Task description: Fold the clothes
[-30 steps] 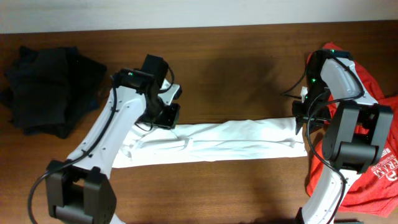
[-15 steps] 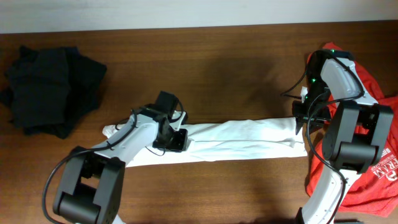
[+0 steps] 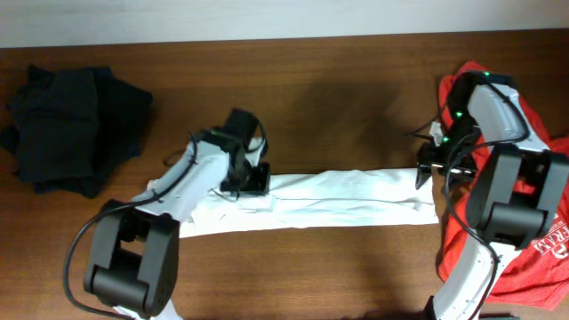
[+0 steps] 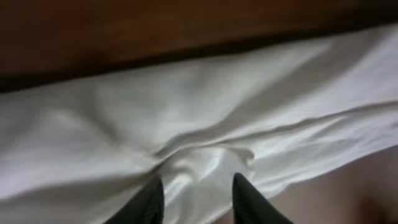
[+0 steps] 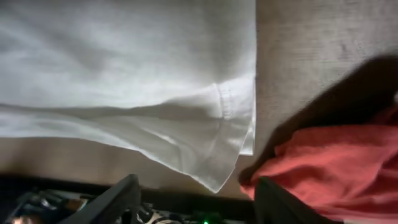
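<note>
- The white T-shirt [image 3: 347, 200] is shown folded into a long narrow band. It is laid flat across the middle of the wooden table [image 3: 338, 80] and runs from 9 o'clock to 3 o'clock in the overhead view.
- The left gripper [image 3: 247, 180] is placed on the band's 12 o'clock edge, towards its 9 o'clock end.
- In the left wrist view, the left gripper [image 4: 198, 183] is seen opening over a raised pucker of white cloth. The pucker fills the gap between the dark fingers [image 4: 151, 200], and creases spread outward from it.
- The right gripper [image 3: 427, 171] is held at the band's 3 o'clock end.
- In the right wrist view, the right gripper [image 5: 198, 183] is seen with its fingers spread wide and nothing gripped. A hemmed corner of the white cloth is framed between them.
- The red-orange T-shirt [image 3: 542, 124] is spread at 3 to 4 o'clock on the table, partly covered by the right arm. Its edge [image 5: 323, 162] is seen just beside the white hem.
- A heap of dark clothes [image 3: 71, 124] is seen at 10 o'clock, well apart from the band.
</note>
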Action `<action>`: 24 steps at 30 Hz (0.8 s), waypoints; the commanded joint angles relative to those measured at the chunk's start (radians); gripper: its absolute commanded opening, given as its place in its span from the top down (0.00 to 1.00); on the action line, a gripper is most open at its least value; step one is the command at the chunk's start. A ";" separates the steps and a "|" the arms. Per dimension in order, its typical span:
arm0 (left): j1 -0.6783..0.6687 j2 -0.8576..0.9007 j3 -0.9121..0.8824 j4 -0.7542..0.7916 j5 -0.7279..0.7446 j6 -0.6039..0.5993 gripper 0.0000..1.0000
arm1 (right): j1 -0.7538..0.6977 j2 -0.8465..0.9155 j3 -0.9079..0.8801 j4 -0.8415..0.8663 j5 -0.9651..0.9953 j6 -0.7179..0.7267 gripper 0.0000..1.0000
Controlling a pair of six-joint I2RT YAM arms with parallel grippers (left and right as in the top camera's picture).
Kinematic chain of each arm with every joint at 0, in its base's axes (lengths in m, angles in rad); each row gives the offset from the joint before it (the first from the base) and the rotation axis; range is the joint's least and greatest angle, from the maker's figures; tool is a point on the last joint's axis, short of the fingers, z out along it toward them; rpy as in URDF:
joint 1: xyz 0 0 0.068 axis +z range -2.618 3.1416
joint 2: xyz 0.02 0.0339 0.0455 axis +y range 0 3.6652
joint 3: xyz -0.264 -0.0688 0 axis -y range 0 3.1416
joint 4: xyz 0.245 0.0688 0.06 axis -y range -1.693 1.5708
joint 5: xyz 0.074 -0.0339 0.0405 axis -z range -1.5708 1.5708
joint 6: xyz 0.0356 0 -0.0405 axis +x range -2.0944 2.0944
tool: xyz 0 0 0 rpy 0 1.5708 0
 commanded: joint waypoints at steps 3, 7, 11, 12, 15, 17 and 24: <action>0.134 -0.121 0.122 -0.115 -0.067 0.013 0.52 | -0.085 -0.019 -0.050 0.041 -0.118 -0.119 0.36; 0.272 -0.148 0.122 -0.159 -0.067 0.014 0.51 | -0.075 -0.019 -0.210 0.181 -0.116 -0.141 0.37; 0.306 -0.148 0.122 -0.166 -0.067 0.014 0.52 | -0.073 -0.019 -0.292 0.299 -0.116 -0.135 0.38; 0.306 -0.148 0.122 -0.166 -0.067 0.014 0.52 | -0.068 -0.019 -0.307 0.324 -0.135 -0.133 0.39; 0.306 -0.148 0.122 -0.166 -0.068 0.014 0.52 | -0.038 -0.019 -0.319 0.338 -0.159 -0.134 0.69; 0.306 -0.148 0.122 -0.164 -0.068 0.014 0.52 | -0.026 -0.019 -0.317 0.338 -0.159 -0.134 0.96; 0.381 -0.148 0.122 -0.171 -0.074 0.014 0.52 | -0.034 -0.020 -0.130 0.222 -0.020 -0.037 0.96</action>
